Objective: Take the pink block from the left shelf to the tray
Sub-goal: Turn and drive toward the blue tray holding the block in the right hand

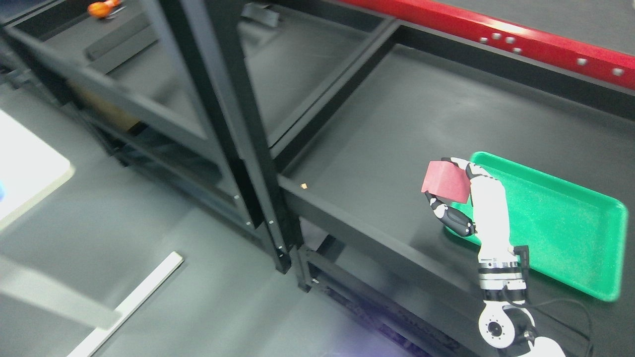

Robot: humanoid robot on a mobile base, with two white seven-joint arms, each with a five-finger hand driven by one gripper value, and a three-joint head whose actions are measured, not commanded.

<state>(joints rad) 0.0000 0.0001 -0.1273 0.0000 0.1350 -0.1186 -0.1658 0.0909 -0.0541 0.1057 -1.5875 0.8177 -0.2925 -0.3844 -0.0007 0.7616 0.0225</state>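
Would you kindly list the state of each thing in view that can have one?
pink block: held off the shelf surface, just left of the tray's near corner.
right hand: fingers shut on the block.
green tray: lying flat on the right shelf, nothing in it.
orange object: resting on the far left shelf.

The right robot hand [464, 198] grips the pink block [445, 182] just beside the green tray [560, 223]

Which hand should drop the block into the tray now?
Right: the right hand already grips the pink block beside the green tray's near-left edge. The left arm is out of view.
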